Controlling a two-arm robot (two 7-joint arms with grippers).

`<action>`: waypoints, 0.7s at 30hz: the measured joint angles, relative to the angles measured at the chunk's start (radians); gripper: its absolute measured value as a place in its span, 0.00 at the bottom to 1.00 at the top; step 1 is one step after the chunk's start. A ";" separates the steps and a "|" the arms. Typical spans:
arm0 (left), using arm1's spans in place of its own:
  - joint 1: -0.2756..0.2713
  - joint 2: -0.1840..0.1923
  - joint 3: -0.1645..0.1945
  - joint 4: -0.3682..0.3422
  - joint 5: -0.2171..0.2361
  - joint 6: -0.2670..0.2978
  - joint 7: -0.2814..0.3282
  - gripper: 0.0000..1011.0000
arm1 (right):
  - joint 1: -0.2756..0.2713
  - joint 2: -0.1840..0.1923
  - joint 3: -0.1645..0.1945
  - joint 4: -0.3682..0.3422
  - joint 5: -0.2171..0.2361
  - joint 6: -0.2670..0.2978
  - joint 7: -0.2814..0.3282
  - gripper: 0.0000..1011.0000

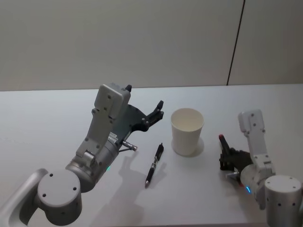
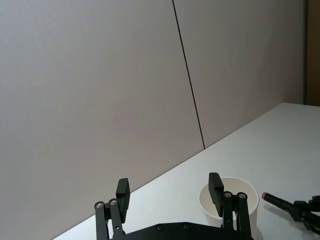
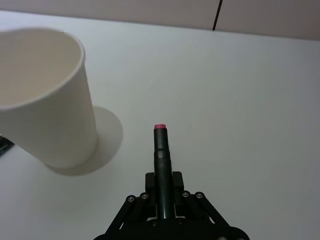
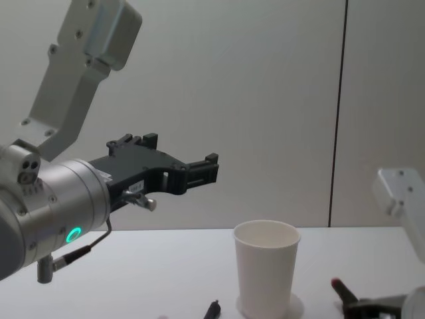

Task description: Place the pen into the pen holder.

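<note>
The white paper pen holder [image 1: 187, 131] stands upright on the table, also seen as the pen holder [image 4: 265, 269] from the chest. A black pen [image 1: 154, 165] lies flat on the table just left of it. My left gripper [image 1: 157, 112] hovers open and empty above the table, left of the cup's rim; its fingers [image 2: 123, 193] spread wide with the cup [image 2: 245, 197] beyond them. My right gripper [image 3: 161, 184] moves low to the right of the cup, shut on a dark pen with a red tip [image 3: 160, 145], which points toward the cup.
The white table [image 1: 57, 113] runs to a pale wall with a dark vertical seam [image 1: 235, 42]. Bare tabletop lies left of the black pen and behind the cup.
</note>
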 joint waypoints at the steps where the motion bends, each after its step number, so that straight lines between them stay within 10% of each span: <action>1: 0.000 0.000 0.000 0.000 0.000 0.000 0.000 0.99 | -0.001 0.001 0.000 -0.003 -0.002 -0.008 0.001 0.18; 21: 0.000 0.000 0.000 0.000 0.000 0.000 0.000 0.99 | -0.026 0.018 0.009 -0.078 -0.029 -0.266 0.048 0.18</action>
